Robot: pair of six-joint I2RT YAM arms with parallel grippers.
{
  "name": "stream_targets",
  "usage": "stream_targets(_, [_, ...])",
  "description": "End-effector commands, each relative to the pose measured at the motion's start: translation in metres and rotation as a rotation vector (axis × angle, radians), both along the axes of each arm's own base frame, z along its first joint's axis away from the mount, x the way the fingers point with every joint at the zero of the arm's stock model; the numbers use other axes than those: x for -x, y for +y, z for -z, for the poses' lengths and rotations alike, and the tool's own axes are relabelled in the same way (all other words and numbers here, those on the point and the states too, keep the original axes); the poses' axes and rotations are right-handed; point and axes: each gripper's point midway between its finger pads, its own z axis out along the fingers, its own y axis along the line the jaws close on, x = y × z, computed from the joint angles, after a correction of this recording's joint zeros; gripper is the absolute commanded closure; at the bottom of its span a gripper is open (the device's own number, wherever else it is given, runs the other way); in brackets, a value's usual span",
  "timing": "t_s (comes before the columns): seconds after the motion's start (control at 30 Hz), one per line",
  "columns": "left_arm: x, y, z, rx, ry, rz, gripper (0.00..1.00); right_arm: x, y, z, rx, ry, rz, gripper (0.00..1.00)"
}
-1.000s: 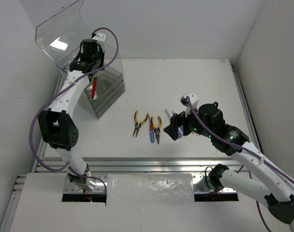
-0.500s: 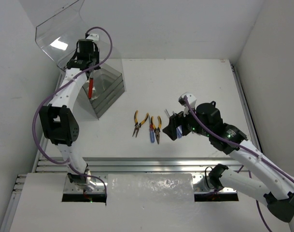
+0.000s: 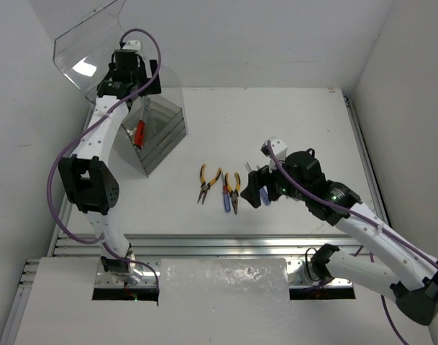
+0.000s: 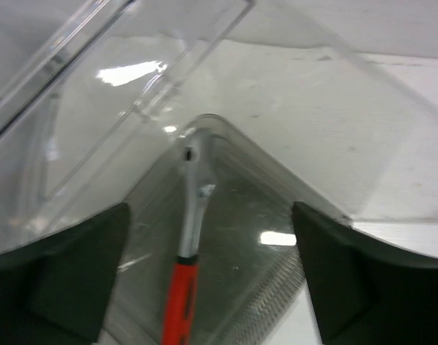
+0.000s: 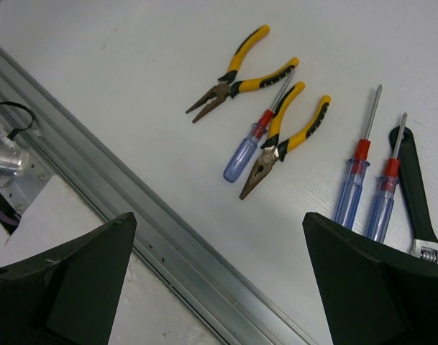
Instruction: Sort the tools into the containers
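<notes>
At the far left the left gripper (image 4: pixel 210 212) hangs over the clear box (image 3: pixel 177 108), whose lid stands open behind it. Its fingers are spread wide with nothing between them. Below it, in the box's inner tray, the red-handled tool (image 4: pixel 183 248) lies with its silver shaft pointing into the rounded corner. On the white table (image 3: pixel 290 122) to the right of the box the other tools lie in a loose row. First comes a pair of yellow-handled pliers (image 5: pixel 236 83), then a blue-handled screwdriver (image 5: pixel 251 147) just beside a second pair of yellow-handled pliers (image 5: pixel 283 140). Right of those, two more blue-handled screwdrivers (image 5: pixel 357 169) lie side by side. The black-handled tool (image 5: pixel 414 183) lies next to them, its silver head at the edge of the wrist view. The right gripper (image 5: pixel 219 223) hovers above this row, fingers wide apart and holding nothing.
</notes>
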Motion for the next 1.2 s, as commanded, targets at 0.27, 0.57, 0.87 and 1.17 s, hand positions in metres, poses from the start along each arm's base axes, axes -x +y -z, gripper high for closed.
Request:
stream_targets(0.27, [0.111,-0.048,-0.189,0.328,-0.402,0.177,0.00,-0.055,-0.018,0.055,0.208,0.152,0.348,0.01])
stream_targets(0.57, [0.243,-0.055,-0.109,0.373,-0.463,0.250,0.00,-0.072,0.001,0.106,0.310,0.265,0.334,0.26])
stream_targets(0.87, [0.272,-0.057,-0.001,0.391,-0.323,0.243,0.00,-0.106,-0.052,0.135,0.471,0.306,0.332,0.49])
stream_targets(1.17, [0.274,-0.072,0.001,0.420,-0.299,0.318,0.00,-0.122,-0.136,0.155,0.554,0.406,0.384,0.53])
